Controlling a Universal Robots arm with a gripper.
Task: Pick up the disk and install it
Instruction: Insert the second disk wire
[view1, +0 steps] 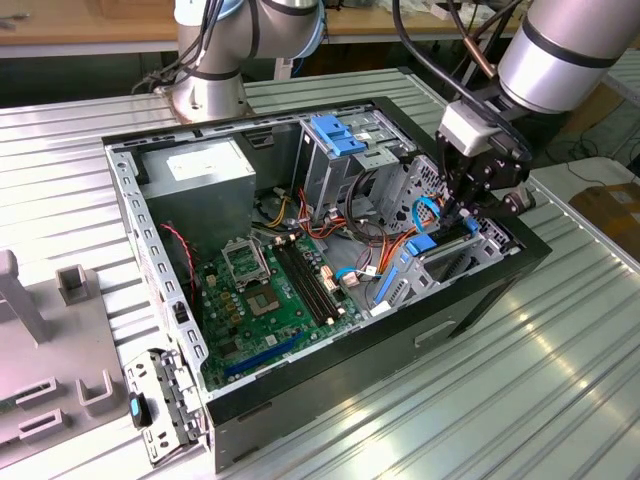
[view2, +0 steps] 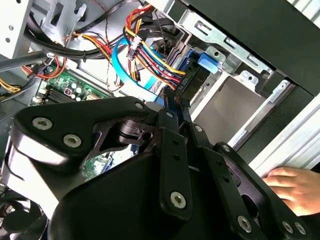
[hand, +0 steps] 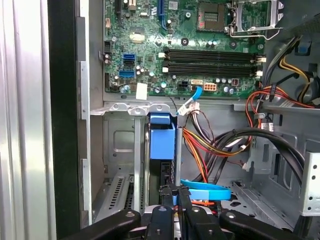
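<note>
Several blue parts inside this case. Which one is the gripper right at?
The blue-railed disk standing in the bay at the case's front corner, directly under the gripper. The blue-topped cage stands farther back, near the power supply.

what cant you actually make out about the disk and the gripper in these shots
- Disk: in the first wrist view, blue rail end shows; the bay frame hides its body and label.
- Gripper: in both wrist views, fingertips meet at the disk's edge; how firmly they clamp it cannot be told.
- Disk seating: in the exterior view the gripper covers part of the bay.
- Hand: second wrist view, partly hidden by the gripper body.
</note>
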